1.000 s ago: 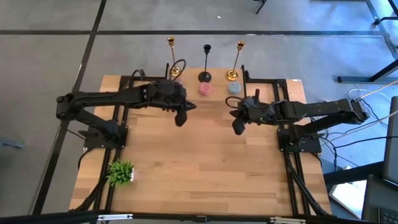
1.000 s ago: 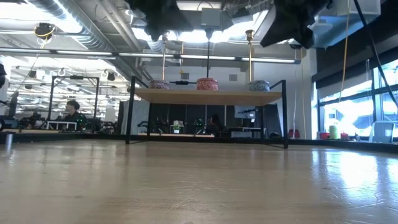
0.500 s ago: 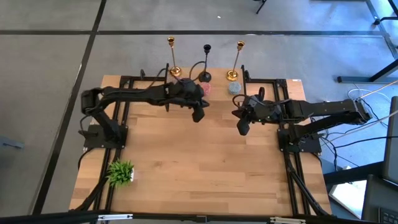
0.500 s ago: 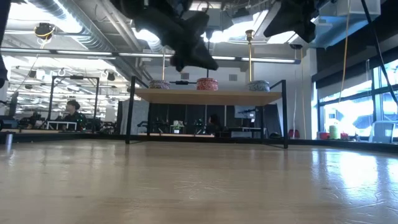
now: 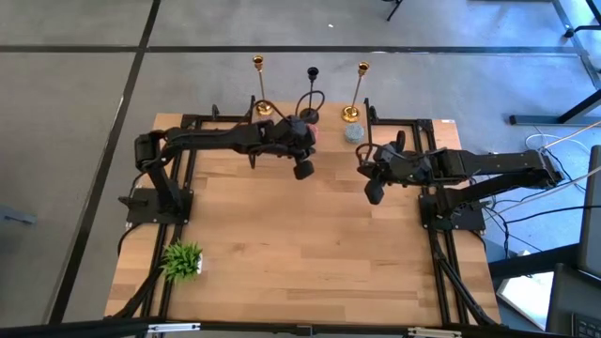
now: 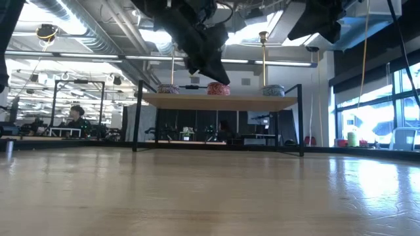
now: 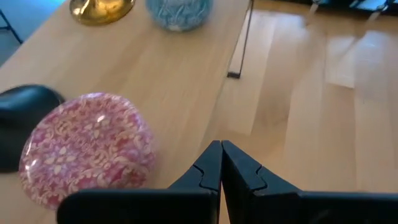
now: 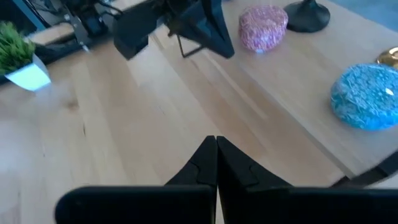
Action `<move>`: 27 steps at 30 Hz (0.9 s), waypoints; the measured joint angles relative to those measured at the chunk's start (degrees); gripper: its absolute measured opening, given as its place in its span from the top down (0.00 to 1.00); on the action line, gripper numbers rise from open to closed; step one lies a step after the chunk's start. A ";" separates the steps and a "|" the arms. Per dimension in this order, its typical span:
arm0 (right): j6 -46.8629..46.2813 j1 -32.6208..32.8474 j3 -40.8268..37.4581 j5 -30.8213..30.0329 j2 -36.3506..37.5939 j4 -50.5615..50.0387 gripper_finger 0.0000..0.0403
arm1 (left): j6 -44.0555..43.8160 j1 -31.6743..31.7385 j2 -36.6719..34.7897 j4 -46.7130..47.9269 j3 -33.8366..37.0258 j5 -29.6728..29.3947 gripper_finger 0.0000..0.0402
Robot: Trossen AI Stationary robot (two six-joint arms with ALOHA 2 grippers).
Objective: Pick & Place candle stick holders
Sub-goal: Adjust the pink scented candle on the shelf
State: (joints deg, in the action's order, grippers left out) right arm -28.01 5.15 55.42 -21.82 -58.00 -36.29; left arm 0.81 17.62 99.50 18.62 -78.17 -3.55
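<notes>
Three candle stick holders stand on their round bases in a row on a raised shelf (image 6: 220,100) at the table's far edge: a gold one (image 5: 260,86), a black one (image 5: 312,92) and a second gold one (image 5: 358,91). My left gripper (image 5: 302,170) hovers shut just on the near side of the black holder's base (image 7: 22,121), beside a pink patterned puck (image 7: 87,149). My right gripper (image 5: 374,193) hangs shut over the table's right half, nearer than a blue puck (image 8: 367,96). Neither gripper holds anything.
A small green plant (image 5: 182,260) in a white pot stands near the table's left front corner. The pink puck (image 5: 311,134) and blue puck (image 5: 353,132) lie in front of the holders. Bare wood lies between the two arms and toward the near edge.
My left gripper has reached toward the table's right and far edge, sinking as it went, and now hangs close to the pink puck and the black holder. My right gripper has drifted a little toward the right edge. Both stay shut. The holders have not moved.
</notes>
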 joint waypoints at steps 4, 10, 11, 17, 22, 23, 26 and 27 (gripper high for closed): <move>0.00 0.00 0.00 0.00 0.20 -1.05 1.00 | 0.91 1.02 0.00 0.72 0.00 -1.22 1.00; 0.42 0.00 0.00 0.02 0.20 -1.63 1.00 | 1.38 2.69 0.00 0.74 0.00 -1.36 1.00; 0.42 0.00 0.00 0.02 0.20 -1.78 1.00 | 1.47 2.89 0.00 0.84 0.00 -1.36 1.00; 0.44 0.00 0.00 0.02 0.51 -2.58 1.00 | 2.35 3.57 0.00 0.59 0.00 -0.51 1.00; 0.44 0.00 -0.01 0.00 0.79 -2.63 1.00 | 3.00 3.72 0.11 0.42 0.00 -0.28 1.00; 0.44 0.00 0.00 0.00 0.80 -2.56 1.00 | 3.00 3.82 0.22 0.40 0.00 -0.10 1.00; 0.44 0.00 0.00 0.00 0.79 -2.53 1.00 | 3.44 4.07 0.60 0.49 0.00 0.08 1.00; 0.44 0.00 -0.01 -0.01 0.79 -2.49 1.00 | 3.59 4.08 0.75 0.21 0.00 0.07 1.00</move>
State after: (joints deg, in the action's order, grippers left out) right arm -27.57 5.15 55.41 -21.84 -57.21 -38.78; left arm 4.40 21.70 100.25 18.83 -78.17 -3.48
